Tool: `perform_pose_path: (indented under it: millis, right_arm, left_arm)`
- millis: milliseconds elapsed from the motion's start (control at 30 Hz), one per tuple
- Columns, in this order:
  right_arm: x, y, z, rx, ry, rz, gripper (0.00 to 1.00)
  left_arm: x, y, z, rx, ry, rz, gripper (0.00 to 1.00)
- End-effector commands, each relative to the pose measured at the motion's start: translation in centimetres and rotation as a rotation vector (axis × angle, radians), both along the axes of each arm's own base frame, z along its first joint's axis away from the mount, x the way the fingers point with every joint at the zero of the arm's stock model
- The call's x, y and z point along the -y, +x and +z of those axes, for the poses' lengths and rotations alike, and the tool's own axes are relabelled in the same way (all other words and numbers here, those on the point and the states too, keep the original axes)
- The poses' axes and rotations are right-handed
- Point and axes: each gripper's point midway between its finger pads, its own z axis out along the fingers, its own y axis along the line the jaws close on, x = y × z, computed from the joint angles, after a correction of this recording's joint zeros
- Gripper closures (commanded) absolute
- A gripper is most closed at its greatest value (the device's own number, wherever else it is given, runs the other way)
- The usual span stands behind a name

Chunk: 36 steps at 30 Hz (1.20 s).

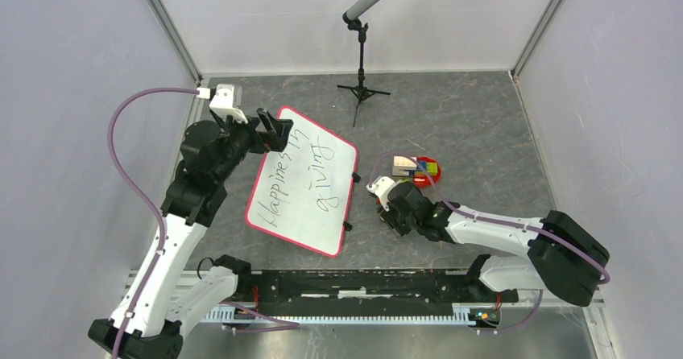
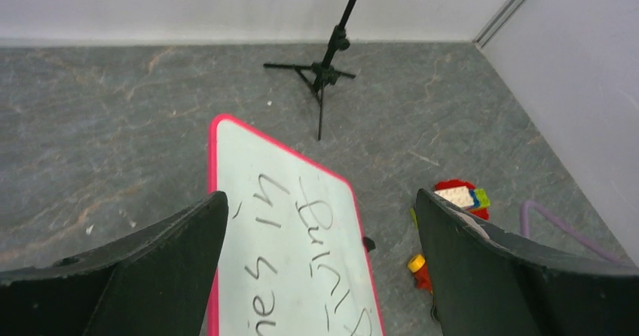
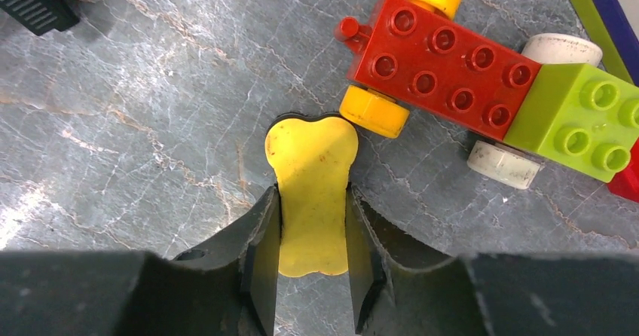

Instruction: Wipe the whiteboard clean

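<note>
**A:** Where is the whiteboard [image 1: 302, 183], and how will it handle?

**B:** It lies flat and skewed on the grey table [image 1: 483, 125], left of centre, with black handwriting across it. I judge it stiff, thin and light, with a slick face, so a wipe could push it along the table unless something pins it. The red frame at a corner looks like the best place to take hold or press.

**A:** Is there room to move?

**B:** There is bare table behind and to the left of the board. The enclosure wall [image 1: 80, 93] is near on the left, and the microphone stand [image 1: 361, 85] is behind.

**A:** The arms?

**B:** The left gripper [image 1: 272, 129] hangs over the board's far corner with its jaws wide apart and nothing in them. The right gripper [image 3: 313, 238] is low, right of the board, clamped on a yellow bone-shaped pad [image 3: 310, 163], probably the eraser. It looks soft and light.

**A:** Any hazards?

**B:** The brick car [image 3: 444, 72] touches the pad's end, so lifting may nudge it. The black clips [image 1: 355, 177] on the board's right edge could snag a stroke.
</note>
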Motion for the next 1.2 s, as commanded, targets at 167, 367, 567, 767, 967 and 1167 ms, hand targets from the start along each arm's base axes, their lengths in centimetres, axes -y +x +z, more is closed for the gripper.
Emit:
perform_pose_path:
  millis: [167,367,567,767,967,1167]
  right_arm:
    - [-2.6,1.0,3.3,0.109,0.128,0.051,0.82]
    - [-7.5,1.4,9.7,0.184,0.367,0.171,0.84]
    - [-10.6,3.7,15.1,0.271,0.509,0.146,0.84]
    - [-14.3,5.6,18.3,0.208,0.666,0.044,0.87]
    - [-18.1,8.0,20.7,0.231,0.746,0.058,0.86]
    - [-22.1,10.3,22.2,0.226,0.79,0.075,0.86]
  left_arm:
    - [-5.9,-1.7,-1.6,-0.153,0.118,0.276,0.0]
    - [-6.4,-1.4,-7.1,-0.33,0.163,0.322,0.0]
    - [-4.7,1.0,-6.7,-0.381,-0.047,0.221,0.0]
    - [-2.9,5.5,-7.1,-0.449,-0.194,0.114,0.0]
    - [-2.7,8.7,-8.1,-0.468,-0.203,0.087,0.01]
    - [-3.0,10.3,-8.9,-0.478,-0.171,0.07,0.16]
